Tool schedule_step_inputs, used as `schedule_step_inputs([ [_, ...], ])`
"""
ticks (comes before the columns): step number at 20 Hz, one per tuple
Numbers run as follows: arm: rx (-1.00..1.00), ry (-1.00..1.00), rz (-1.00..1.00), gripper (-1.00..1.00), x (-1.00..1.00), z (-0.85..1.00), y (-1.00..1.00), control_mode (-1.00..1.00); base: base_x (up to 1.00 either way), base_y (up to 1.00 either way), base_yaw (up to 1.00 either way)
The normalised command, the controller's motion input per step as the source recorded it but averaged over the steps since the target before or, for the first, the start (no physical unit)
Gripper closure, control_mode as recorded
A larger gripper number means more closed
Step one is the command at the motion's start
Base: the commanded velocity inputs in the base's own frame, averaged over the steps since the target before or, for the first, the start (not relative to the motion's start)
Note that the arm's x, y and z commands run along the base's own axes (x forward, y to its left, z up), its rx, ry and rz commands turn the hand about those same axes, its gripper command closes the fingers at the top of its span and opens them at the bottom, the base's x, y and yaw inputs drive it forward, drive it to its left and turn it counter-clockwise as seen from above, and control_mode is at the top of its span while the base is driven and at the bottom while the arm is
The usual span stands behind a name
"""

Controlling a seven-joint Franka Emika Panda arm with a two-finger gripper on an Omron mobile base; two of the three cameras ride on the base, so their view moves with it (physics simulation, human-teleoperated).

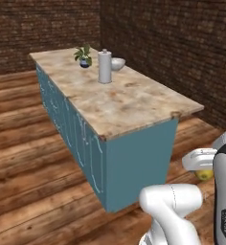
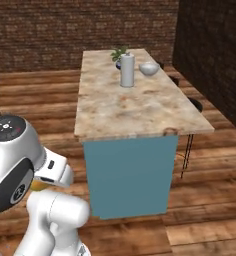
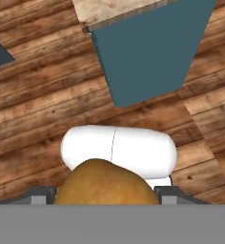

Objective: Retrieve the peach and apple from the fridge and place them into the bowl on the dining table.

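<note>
My gripper [image 3: 105,196] is shut on a golden-orange round fruit, the peach [image 3: 105,183], which bulges between the two dark fingertips [image 3: 38,195]. The same fruit shows as a yellow patch [image 1: 204,174] under the white hand, and as an orange sliver [image 2: 37,186] beside the arm. The hand hangs high over the wooden floor, short of the near end of the dining table [image 1: 134,103] [image 2: 140,110]. The pale speckled bowl [image 1: 118,63] [image 2: 149,69] sits near the table's far end. The apple and the fridge are out of view.
A white cylinder canister [image 1: 105,67] [image 2: 127,71] stands just in front of the bowl, with a small potted plant [image 1: 84,57] [image 2: 119,56] behind it. Dark brick walls close the room at the back and right. Thin black stool legs [image 2: 187,150] stand at the table's right side.
</note>
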Motion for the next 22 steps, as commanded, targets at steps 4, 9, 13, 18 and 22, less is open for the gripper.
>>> schedule_step_inputs([
  [4,0.00,0.00,0.00,1.00,0.00,0.00,0.00,1.00,0.78,-1.00,-0.16],
  [9,0.00,0.00,0.00,1.00,0.00,0.00,0.00,1.00,0.75,-1.00,-0.18],
  [13,0.00,0.00,0.00,1.00,0.00,0.00,0.00,1.00,0.78,-0.99,-0.19],
  [18,0.00,0.00,0.00,1.00,0.00,0.00,0.00,1.00,0.83,-0.98,-0.09],
  [22,0.00,0.00,0.00,1.00,0.00,0.00,0.00,1.00,0.95,-1.00,0.00],
])
